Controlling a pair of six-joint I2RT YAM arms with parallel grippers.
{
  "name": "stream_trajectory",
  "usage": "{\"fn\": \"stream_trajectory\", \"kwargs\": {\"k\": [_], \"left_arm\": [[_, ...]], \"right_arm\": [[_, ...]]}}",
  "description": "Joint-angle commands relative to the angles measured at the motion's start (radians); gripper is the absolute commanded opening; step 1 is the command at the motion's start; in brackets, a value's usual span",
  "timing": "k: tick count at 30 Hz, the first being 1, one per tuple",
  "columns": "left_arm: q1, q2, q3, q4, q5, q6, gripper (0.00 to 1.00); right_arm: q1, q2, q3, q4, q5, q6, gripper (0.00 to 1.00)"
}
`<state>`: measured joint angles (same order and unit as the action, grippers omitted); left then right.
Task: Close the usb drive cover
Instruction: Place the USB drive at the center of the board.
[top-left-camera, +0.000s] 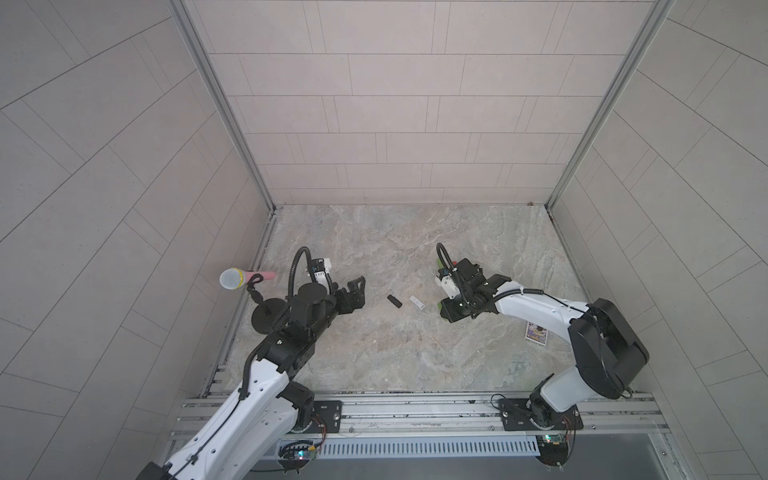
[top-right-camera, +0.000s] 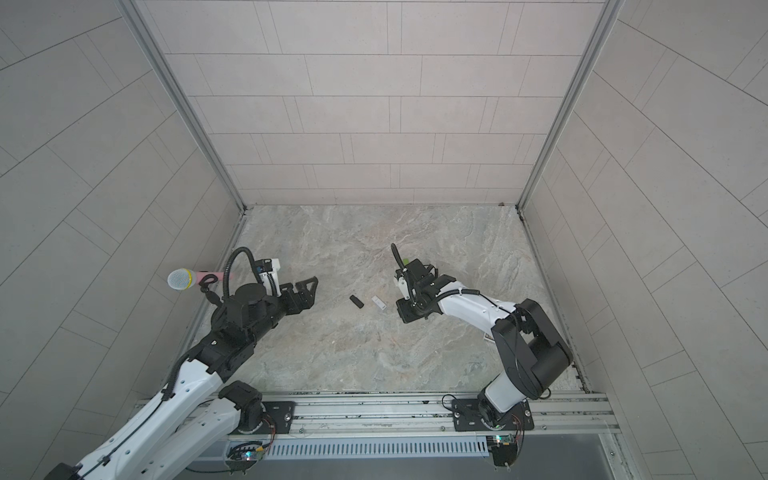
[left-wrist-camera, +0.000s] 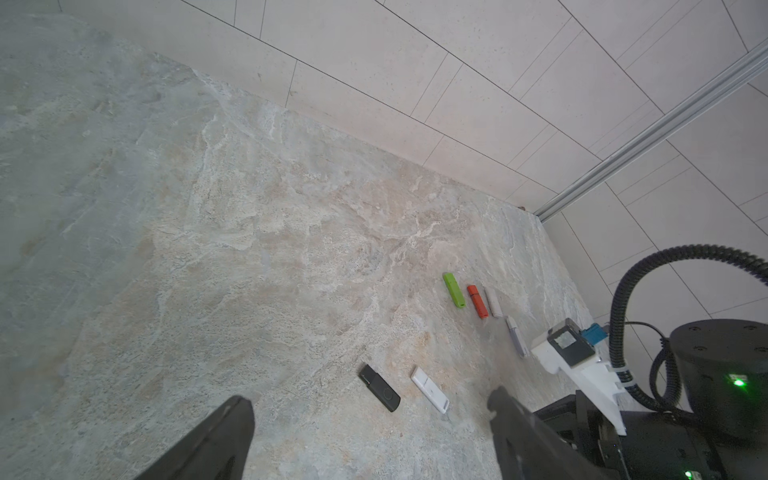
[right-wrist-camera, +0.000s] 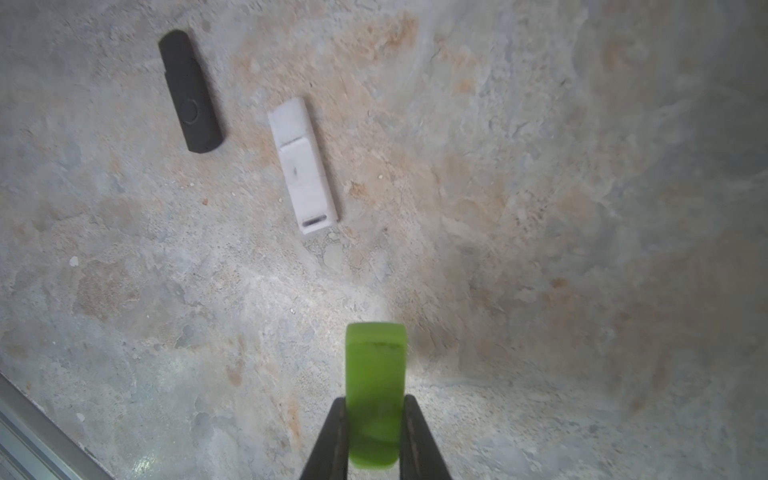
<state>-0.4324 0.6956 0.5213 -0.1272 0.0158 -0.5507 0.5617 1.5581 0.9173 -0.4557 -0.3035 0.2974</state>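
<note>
The left gripper (top-left-camera: 361, 293) hovers above the counter (top-left-camera: 374, 357) with its jaws spread wide and nothing between them, just left of the black usb drive (top-left-camera: 394, 301). That drive lies flat near the middle of the counter, slanted. Whether its cover is fully shut I cannot tell. The white usb drive (top-left-camera: 417, 302) lies just to its right, close but apart and roughly parallel. The right gripper (right-wrist-camera: 374, 401) sits to the right of the white one. Its jaws are pinched narrow on a green usb drive (right-wrist-camera: 376, 374), which sticks out past them above the counter, clear of the other two. Beyond the right arm, on the far side, the left wrist view shows more drives lying flat in a row: a second green drive (left-wrist-camera: 453, 290), an orange drive (left-wrist-camera: 477, 301) and two pale drives (left-wrist-camera: 493, 302). A microphone (top-left-camera: 232, 278) on a stand is at the counter's left edge.
</note>
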Motion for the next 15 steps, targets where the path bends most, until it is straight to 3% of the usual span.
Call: {"fn": "stream_trajectory", "kwargs": {"k": [1, 15], "left_arm": [[0.007, -0.019, -0.003, -0.023, -0.05, 0.034, 0.99], [0.011, -0.059, -0.028, -0.063, -0.071, 0.054, 1.0]], "right_arm": [[-0.005, 0.012, 0.025, -0.049, 0.018, 0.023, 0.08], [0.012, 0.133, 0.093, -0.111, 0.068, 0.077, 0.13]]}}
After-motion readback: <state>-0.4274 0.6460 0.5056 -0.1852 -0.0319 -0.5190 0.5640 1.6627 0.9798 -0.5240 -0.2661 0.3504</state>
